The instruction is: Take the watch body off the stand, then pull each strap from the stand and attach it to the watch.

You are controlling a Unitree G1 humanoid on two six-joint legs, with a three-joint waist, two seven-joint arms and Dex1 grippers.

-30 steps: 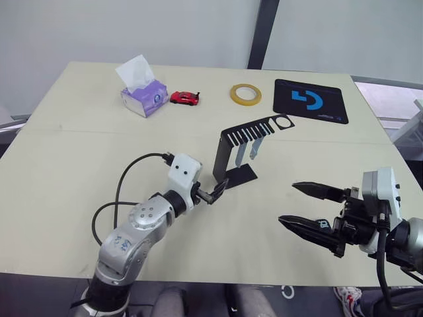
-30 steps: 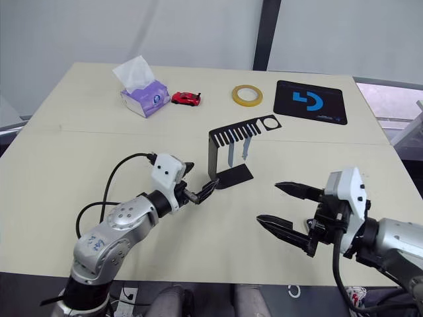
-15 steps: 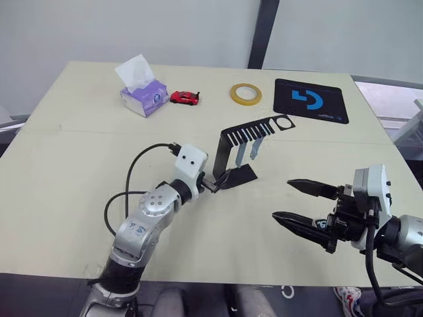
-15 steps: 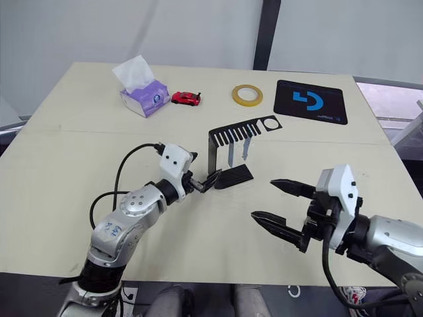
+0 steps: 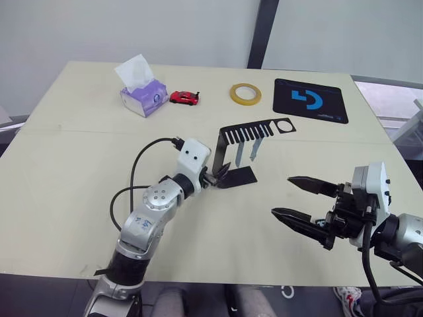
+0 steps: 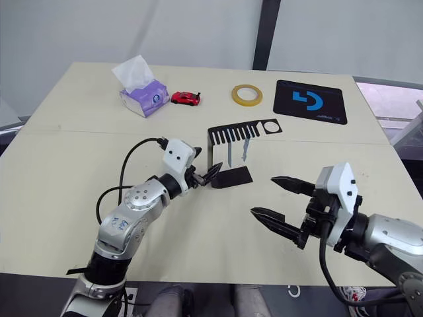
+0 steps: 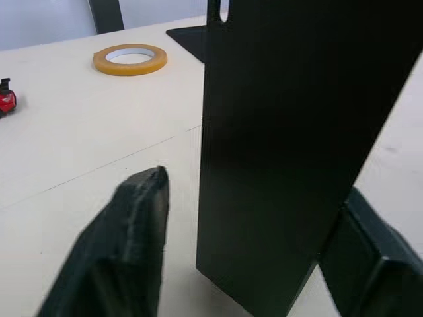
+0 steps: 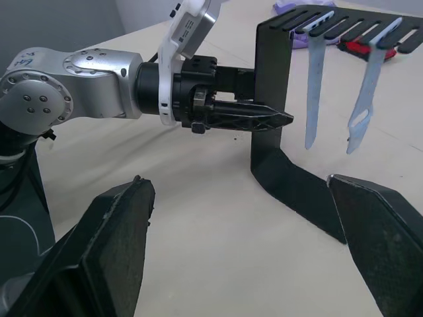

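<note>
Since a second ago the left gripper [image 5: 221, 173] has travelled from short of the stand [image 5: 232, 148] right up to its upright, while the right gripper [image 5: 303, 199] has drifted slightly left and stayed wide open, holding nothing.

In the left wrist view the upright stands between the two left fingers [image 7: 125, 231], jaws parted around it with a gap on the left side only (nothing is clamped yet).

The risk, as I judge it, is that the light stand slides or tips if those fingers close off-centre or push further right; that would swing the two straps [image 8: 316, 89] hanging from the comb slots of the top plate. A loose hold would also let the stand lift when a strap is pulled.

I cannot make out the watch body; the round hole at the far right end of the top plate looks empty.

The straps hang right of the left jaws and far-left of the right jaws, the nearer one close to the left jaws' tip.
</note>
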